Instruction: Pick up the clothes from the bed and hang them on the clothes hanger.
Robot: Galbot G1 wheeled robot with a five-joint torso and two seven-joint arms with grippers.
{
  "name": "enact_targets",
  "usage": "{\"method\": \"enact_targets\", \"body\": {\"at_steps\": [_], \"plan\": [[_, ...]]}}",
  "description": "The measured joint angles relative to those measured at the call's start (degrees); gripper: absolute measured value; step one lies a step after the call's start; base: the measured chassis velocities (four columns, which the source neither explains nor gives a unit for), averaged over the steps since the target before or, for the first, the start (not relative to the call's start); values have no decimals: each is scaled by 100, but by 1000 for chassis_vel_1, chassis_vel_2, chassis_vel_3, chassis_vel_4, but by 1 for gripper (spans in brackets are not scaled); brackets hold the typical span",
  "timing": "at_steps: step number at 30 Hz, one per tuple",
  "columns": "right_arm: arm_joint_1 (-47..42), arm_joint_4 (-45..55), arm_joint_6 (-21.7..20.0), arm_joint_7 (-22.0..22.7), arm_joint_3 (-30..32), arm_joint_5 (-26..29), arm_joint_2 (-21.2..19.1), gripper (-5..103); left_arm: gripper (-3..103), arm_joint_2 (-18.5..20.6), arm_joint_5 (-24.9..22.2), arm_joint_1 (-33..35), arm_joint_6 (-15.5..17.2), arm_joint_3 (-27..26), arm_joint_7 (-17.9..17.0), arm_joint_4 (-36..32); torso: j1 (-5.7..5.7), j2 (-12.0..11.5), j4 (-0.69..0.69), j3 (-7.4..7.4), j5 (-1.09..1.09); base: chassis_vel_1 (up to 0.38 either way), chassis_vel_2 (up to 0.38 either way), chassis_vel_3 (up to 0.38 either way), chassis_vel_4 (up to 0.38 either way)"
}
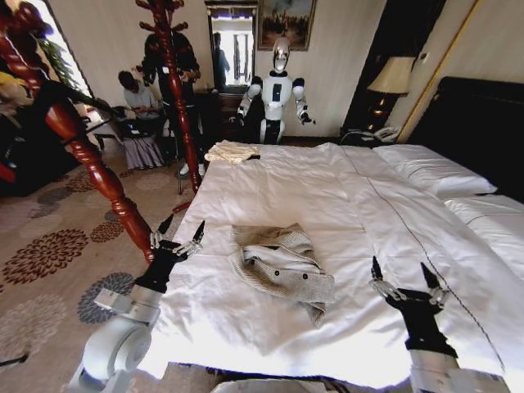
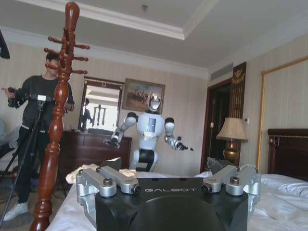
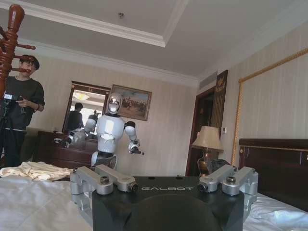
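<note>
Left gripper [image 1: 177, 234] fingers spread, nothing held, hovers at near-left edge of bed [image 1: 270, 360]. Right gripper [image 1: 403, 277] also spread and empty, over near-right part of duvet.

Clothes [image 1: 282, 264] lie crumpled between both claws, nearer to left one, a little ahead of both. Cream folded garment [image 1: 232, 151] far ahead, not target.

Judgement: tweed knit soft, limp, fairly light, not slippery; will sag and bunch. Best take hold at collar or shoulder fold, pinching thick edge, not loose sleeve.
</note>
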Motion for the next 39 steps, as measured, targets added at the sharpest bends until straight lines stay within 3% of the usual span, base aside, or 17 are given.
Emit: {"method": "enact_targets", "body": {"at_steps": [6,10,11,13,21,25,29,35,39], "plan": [[46,-11,-3,21,-23,137,23,100,100,14,-8,26,80,1,8,-29,1,0,0,0,-1,0,0,0,0],[-110,-12,-183,58,-210,1603,25,100,100,31,-366,90,67,-123,-51,-477,-1,0,0,0,1,0,0,0,0],[-110,-12,-183,58,-210,1603,25,100,100,31,-366,90,67,-123,-51,-477,-1,0,0,0,1,0,0,0,0],[-136,-12,-297,127,-158,2169,20,100,100,70,-685,101,154,-225,-144,-701,-1,0,0,0,2,0,0,0,0],[-172,-14,-204,68,-8,1646,105,100,100,173,-593,84,369,-211,-219,-423,-1,0,0,0,0,0,0,0,0],[-114,-163,41,-13,-47,814,259,100,100,320,-299,89,179,19,-162,140,-1,0,0,0,-1,0,0,0,0],[-197,-106,86,-6,-109,770,391,100,100,384,-361,126,27,-10,-142,129,-1,0,0,0,0,0,0,0,0],[-437,-29,22,-6,-83,1076,576,100,100,509,-988,119,16,-235,-174,-423,-1,1,0,0,2,0,0,0,0],[-382,-26,22,40,-44,1038,660,100,100,505,-987,46,-3,-130,-207,-328,0,0,-1,0,0,0,0,0,0]]}}
